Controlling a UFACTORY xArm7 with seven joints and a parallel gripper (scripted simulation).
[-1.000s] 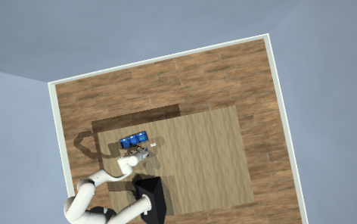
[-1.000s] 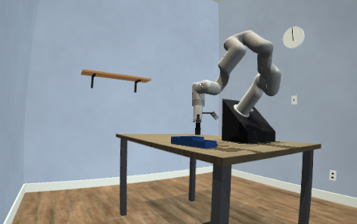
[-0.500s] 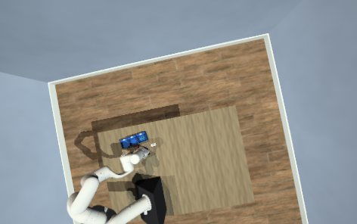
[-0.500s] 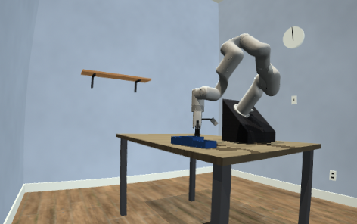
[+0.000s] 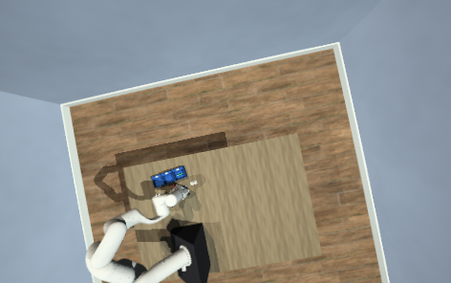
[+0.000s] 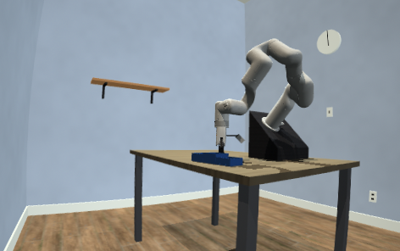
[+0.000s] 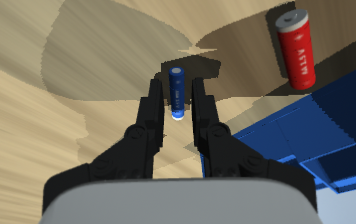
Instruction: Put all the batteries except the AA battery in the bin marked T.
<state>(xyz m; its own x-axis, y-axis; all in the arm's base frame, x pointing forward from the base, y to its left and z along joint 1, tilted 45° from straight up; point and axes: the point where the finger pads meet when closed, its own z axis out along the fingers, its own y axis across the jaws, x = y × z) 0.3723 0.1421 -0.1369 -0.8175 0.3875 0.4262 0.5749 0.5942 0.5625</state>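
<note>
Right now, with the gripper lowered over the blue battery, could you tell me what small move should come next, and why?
Probably close the fingers. In the wrist view the gripper stands partly open, its fingers on either side of the blue battery, which lies on the table in line with the gap. Nothing is gripped yet, and the blue bin waits just beside.
</note>
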